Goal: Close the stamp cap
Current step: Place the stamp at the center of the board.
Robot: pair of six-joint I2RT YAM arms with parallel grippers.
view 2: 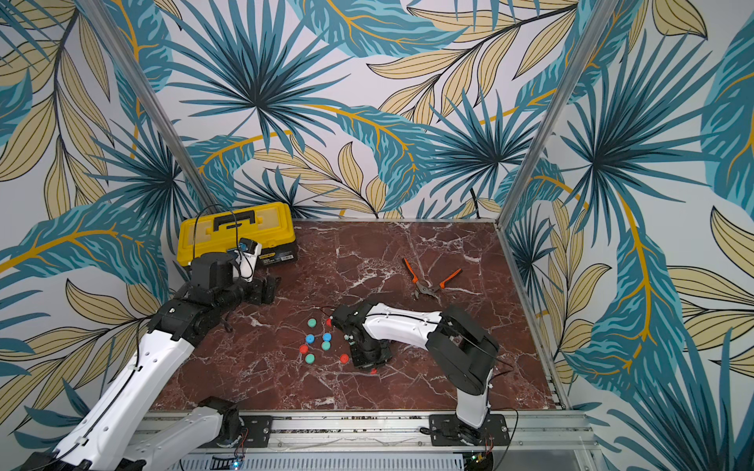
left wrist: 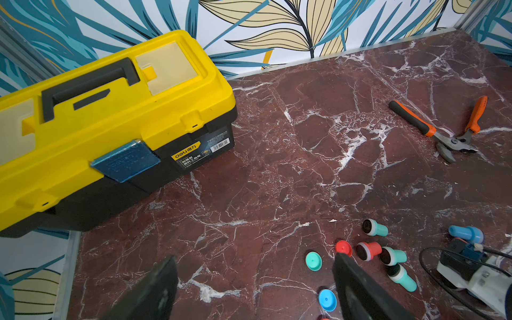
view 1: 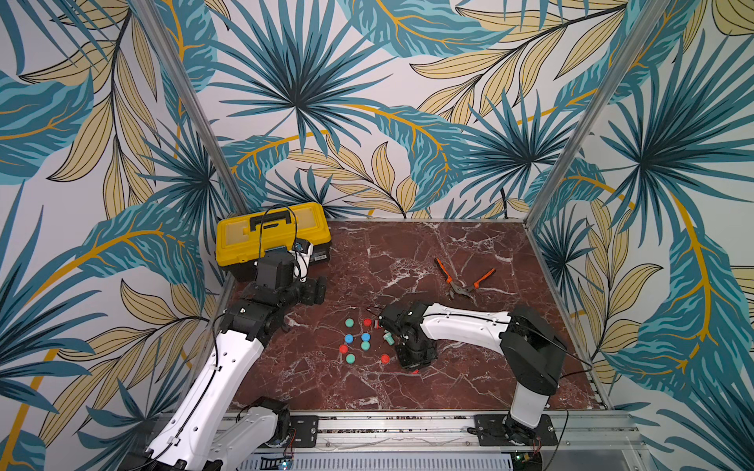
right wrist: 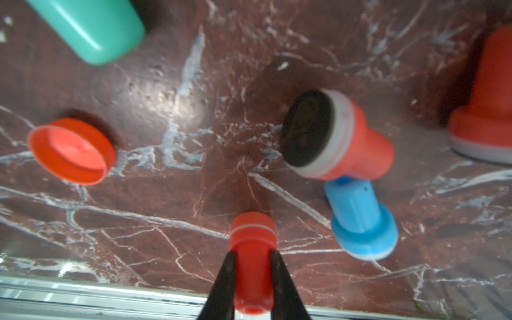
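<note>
Stamp (right wrist: 252, 230), red with its cap seated, pinched by the stem in the right gripper (right wrist: 253, 256), low over the marble table (right wrist: 166, 194) near its front rail. 1 loose red cap (right wrist: 72, 151) and 2 uncapped red stamps (right wrist: 332, 135) lie close by. Beside the yellow toolbox (left wrist: 110, 110), the left gripper (left wrist: 253, 261) hangs spread wide.

The marble table (view 1: 449, 253) is lit brightly and evenly from above in both top views, and only faint shadows are cast on it. In the right wrist view a pale glare is seen on the table, and the teal stamp (right wrist: 91, 27) lying on it is rendered out of focus.
</note>
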